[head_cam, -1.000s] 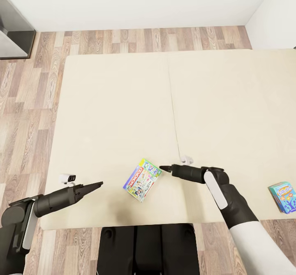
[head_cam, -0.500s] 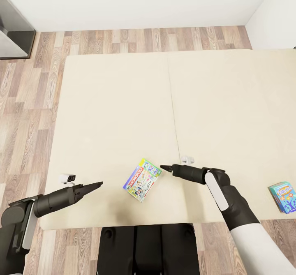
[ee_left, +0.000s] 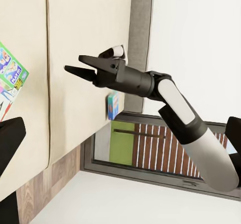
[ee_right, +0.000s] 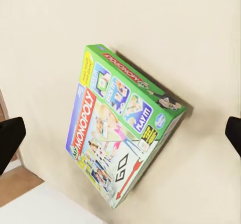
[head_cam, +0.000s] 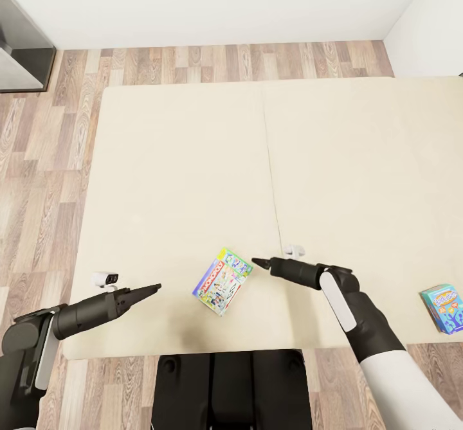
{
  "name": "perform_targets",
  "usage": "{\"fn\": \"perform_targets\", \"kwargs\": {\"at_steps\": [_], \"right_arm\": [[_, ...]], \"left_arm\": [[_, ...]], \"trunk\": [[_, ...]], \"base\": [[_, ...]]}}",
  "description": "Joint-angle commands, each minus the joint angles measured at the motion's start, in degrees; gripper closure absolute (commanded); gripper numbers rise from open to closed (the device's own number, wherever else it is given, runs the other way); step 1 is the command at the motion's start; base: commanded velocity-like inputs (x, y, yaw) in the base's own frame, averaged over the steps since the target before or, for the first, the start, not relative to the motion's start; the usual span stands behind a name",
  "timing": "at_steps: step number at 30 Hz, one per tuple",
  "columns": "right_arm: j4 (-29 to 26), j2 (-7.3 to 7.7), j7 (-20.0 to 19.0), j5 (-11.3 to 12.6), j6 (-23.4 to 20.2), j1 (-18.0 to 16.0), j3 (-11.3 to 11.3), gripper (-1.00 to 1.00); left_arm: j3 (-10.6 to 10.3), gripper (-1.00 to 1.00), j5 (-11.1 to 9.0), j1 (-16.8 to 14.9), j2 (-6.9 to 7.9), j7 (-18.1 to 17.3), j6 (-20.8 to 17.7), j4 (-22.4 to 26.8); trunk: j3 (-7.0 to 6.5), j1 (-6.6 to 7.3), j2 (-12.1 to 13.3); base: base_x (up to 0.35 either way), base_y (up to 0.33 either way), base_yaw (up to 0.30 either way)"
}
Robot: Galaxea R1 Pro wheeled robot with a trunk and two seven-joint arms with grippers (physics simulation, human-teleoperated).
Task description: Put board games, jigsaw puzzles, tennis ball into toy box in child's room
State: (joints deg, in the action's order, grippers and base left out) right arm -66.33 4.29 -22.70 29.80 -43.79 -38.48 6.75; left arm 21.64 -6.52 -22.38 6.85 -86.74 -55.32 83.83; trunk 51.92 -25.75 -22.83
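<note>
Matt beige cloth mattress (head_cam: 193,160), wood-plank floor (head_cam: 38,160), glossy printed cardboard board game (head_cam: 222,281).

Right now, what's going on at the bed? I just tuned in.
The robot stands at the foot of the bed with both arms out over the mattress. The right gripper is open and points at the green-edged board game, which lies flat near the bed's near edge; its fingertips are beside the box, not yet on it. The left gripper hangs on the box's other side, holding nothing. The small blue board game lies untouched far to the right.
</note>
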Motion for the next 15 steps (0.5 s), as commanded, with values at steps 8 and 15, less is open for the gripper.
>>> {"fn": "perform_targets", "kwargs": {"at_steps": [8, 15], "right_arm": [[5.5, 0.02, -0.3, -0.2, 8.1, 0.0, 0.6, -1.0], [9.0, 0.02, -1.4, -0.2, 11.7, 0.0, 0.8, -1.0]], "left_arm": [[-0.1, -1.0, 0.0, 0.0, -0.02, 0.0, -0.6, 0.0], [0.0, -1.0, 0.0, 0.0, -0.02, 0.1, -0.6, 0.0]], "trunk": [[0.06, -0.03, -0.1], [0.06, -0.03, -0.1]], "base": [[0.0, 0.0, 0.0], [0.0, 0.0, 0.0]]}}
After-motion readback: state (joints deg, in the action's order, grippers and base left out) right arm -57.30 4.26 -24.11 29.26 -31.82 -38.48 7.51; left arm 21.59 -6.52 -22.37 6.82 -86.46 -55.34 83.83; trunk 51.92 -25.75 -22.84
